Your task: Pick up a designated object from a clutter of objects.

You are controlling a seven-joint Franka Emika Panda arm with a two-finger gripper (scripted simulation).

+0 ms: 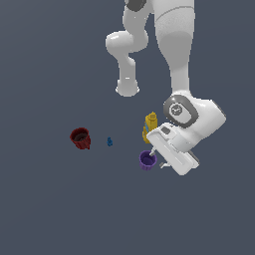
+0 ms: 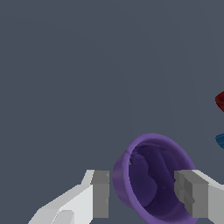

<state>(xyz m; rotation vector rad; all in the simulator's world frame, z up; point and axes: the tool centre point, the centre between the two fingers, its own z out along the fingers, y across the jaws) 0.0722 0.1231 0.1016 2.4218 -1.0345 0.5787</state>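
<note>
The designated object, a small purple cup (image 1: 147, 160), stands on the dark floor with its hollow top showing. In the wrist view part of the purple cup (image 2: 151, 177) lies between my two fingers. My gripper (image 1: 156, 158) is down at the cup's level and open, one jaw outside the cup (image 2: 145, 192) and the other over its open top. One fingertip (image 2: 100, 192) stands a small gap away from the ribbed wall. The other fingertip (image 2: 190, 192) overlaps the rim; I cannot tell whether it touches. The rest of the clutter of objects lies nearby.
A yellow bottle (image 1: 150, 124) stands just behind the purple cup, partly hidden by my wrist. A dark red cup (image 1: 80, 137) and a tiny blue piece (image 1: 109, 142) sit toward the exterior view's left. The arm's base (image 1: 127, 88) is further back.
</note>
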